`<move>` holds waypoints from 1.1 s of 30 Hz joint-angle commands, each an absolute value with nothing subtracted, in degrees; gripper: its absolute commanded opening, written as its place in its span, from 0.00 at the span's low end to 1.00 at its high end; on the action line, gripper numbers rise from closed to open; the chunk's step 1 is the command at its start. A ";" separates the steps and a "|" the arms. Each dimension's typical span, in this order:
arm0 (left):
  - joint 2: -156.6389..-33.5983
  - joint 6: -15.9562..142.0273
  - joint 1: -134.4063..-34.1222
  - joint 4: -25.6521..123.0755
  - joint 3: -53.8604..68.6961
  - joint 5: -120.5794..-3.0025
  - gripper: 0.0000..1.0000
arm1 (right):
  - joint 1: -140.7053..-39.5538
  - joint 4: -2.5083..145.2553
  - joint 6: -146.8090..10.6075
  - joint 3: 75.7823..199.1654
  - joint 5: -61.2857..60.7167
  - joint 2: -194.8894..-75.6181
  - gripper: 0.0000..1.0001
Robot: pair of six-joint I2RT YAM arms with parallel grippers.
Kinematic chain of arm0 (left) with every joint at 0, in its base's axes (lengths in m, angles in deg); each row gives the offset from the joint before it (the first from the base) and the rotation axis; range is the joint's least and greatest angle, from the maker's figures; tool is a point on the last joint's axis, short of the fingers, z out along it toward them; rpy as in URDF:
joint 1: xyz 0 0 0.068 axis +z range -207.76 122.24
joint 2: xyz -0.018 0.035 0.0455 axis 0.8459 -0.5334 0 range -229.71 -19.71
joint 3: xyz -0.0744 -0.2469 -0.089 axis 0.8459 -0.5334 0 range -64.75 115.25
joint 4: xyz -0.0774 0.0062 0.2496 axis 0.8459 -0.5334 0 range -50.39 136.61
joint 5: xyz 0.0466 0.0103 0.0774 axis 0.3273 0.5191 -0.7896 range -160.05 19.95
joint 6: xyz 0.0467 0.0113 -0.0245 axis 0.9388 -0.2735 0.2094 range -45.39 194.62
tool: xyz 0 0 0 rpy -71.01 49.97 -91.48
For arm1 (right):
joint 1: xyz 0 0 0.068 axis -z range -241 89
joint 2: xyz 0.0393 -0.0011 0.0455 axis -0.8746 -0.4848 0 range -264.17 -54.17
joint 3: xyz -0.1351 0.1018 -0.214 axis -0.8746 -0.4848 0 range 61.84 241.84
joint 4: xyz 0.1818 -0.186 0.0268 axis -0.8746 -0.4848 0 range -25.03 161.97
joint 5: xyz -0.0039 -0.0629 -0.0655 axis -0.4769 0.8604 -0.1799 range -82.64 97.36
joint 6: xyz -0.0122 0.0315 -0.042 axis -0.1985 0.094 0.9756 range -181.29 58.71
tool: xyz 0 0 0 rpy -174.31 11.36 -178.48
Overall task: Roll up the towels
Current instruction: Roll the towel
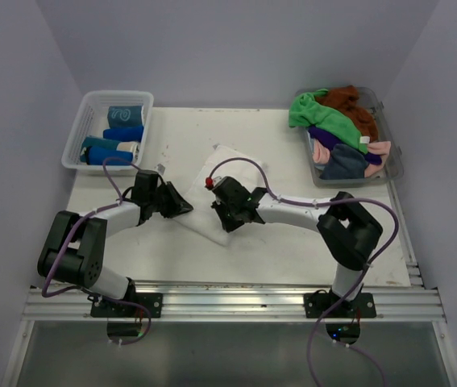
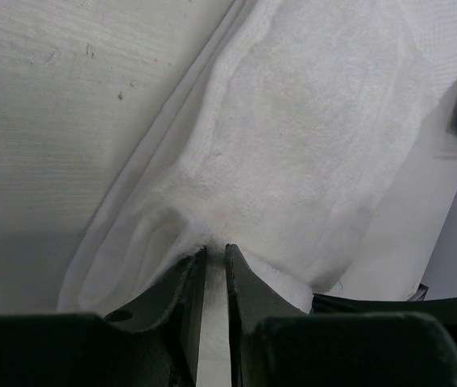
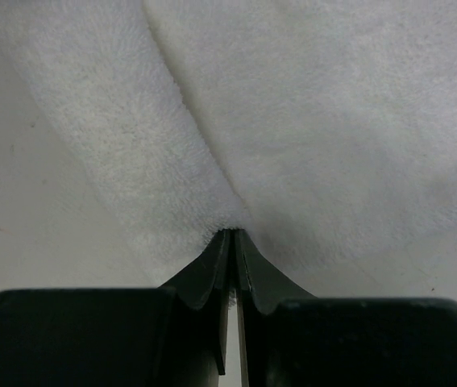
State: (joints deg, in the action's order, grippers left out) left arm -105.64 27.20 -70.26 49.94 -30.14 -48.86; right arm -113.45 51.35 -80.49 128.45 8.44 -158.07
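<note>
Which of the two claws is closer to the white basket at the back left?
The left. The left gripper pinches the white towel in front of the basket, slightly to its right; the right gripper grips the same towel farther right.

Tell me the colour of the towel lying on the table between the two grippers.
The towel is plain white, seen best in the left wrist view.

Soft even light, slightly blurred close-ups.
</note>
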 commanded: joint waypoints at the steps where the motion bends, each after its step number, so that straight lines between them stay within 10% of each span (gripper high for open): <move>1: -105.67 28.38 -70.16 47.14 -29.59 -49.40 0.20 | -113.56 49.12 -80.44 129.34 11.48 -158.33 0.08; 13: -106.46 28.12 -70.16 47.93 -29.77 -48.52 0.19 | -120.85 57.81 -69.93 126.00 20.01 -145.14 0.28; 33: -106.02 28.82 -68.84 47.05 -30.12 -48.43 0.19 | -128.50 56.50 -59.79 132.94 29.85 -161.39 0.63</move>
State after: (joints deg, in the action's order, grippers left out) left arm -105.64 27.24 -69.56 49.66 -30.14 -48.08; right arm -128.49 55.22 -61.38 131.16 26.21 -160.34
